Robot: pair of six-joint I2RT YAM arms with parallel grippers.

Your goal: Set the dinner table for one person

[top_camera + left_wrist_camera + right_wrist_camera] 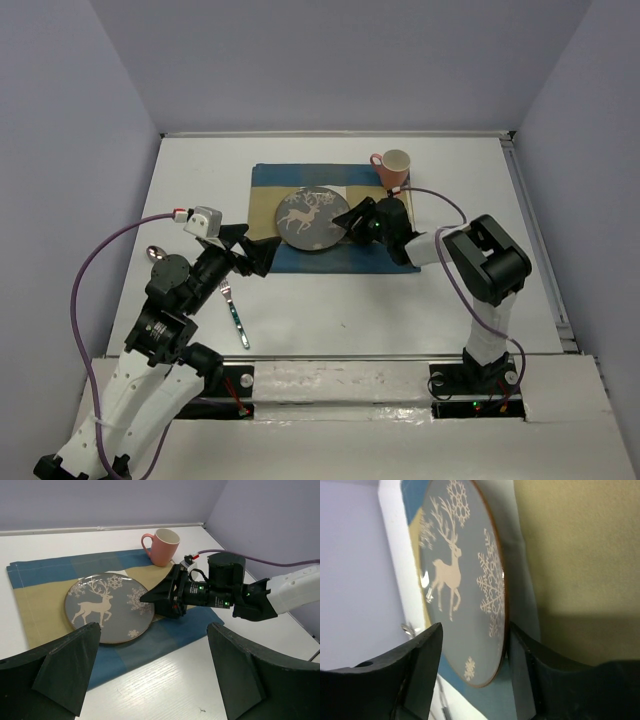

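White and plain, the dinner table [400,300] fills the floor of the scene from the arms' bases to the far wall. It carries a patchwork mat [265,180] of blue and tan cloth at its far centre. A grey plate [308,217] lies on the mat, printed in cream with a leaping reindeer and several snowflakes, and it has a thin copper-coloured rim. A salmon-pink mug [394,167] with a pale inside stands upright at the mat's far right corner, its handle turned left.

The right gripper [343,222] reaches in low from the right to the plate's right edge. In the right wrist view its fingers [420,665] stand apart with the rim between them. One is on the printed side, clear of the face, and the other is on the mat side, just beside the rim. Whether that one touches the rim cannot be told. Small green lights glow on the wrist behind it.

The left gripper [262,252] hovers at the near left corner of the mat, its two dark fingers [65,665] spread wide with nothing between them.

A fork [235,312] with a teal handle lies on the bare tabletop, near and left of the mat. The bowl of a spoon [155,252] shows further left, beside the left arm.
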